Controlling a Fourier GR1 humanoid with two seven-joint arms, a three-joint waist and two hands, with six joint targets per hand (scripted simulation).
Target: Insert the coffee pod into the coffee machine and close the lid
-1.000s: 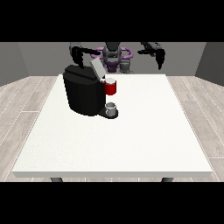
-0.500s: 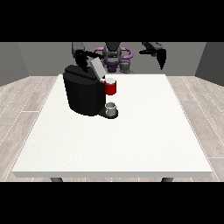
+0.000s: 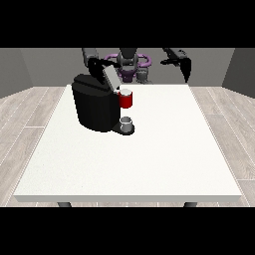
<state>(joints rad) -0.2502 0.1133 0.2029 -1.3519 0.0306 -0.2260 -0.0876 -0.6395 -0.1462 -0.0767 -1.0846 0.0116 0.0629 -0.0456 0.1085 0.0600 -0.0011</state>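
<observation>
The black coffee machine (image 3: pixel 95 105) stands on the white tabletop (image 3: pixel 149 159), its lid (image 3: pixel 110 77) raised. A red thing at the machine (image 3: pixel 126 100) sits at its front, above a grey thing (image 3: pixel 126 122) on its base. The hand at the view's left (image 3: pixel 99 63) is just behind the lid; I cannot tell how its fingers lie. The hand at the view's right (image 3: pixel 186 67) hangs well apart from the machine, fingers pointing down, holding nothing.

A black coffee machine (image 3: pixel 94 107) stands on the white table (image 3: pixel 149 159), lid (image 3: pixel 110 77) raised.
</observation>
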